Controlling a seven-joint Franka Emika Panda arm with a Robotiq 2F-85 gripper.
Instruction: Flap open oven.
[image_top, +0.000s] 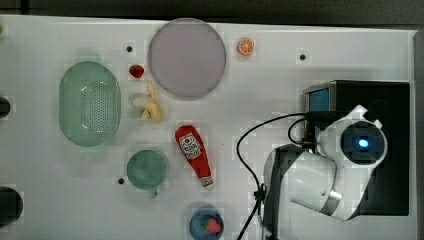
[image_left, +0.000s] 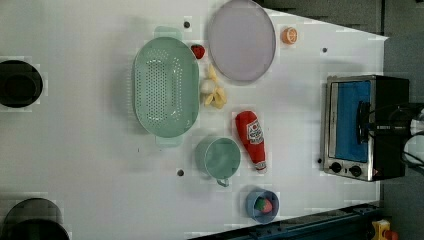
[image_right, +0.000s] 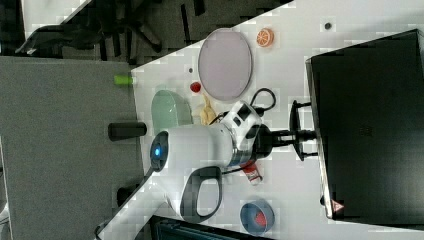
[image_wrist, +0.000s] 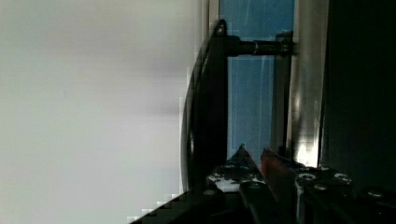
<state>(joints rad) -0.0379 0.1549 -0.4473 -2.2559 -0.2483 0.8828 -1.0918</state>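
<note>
**Fingers at oven handle, door still up**

Gripper reaches the handle; fingers look nearly together behind the bar, though contact is hard to confirm. Grasp step in hand. Next move, I'd judge: pull the bar outward and down so the door flaps open. Oven sits at the counter's far edge, the left view's right.

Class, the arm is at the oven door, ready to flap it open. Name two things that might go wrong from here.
1. The gripper sits at the handle; a shallow hold may slip off the bar when it pulls.
2. The oven stands loose on the table, so a pull may drag it instead of opening the door.
</note>
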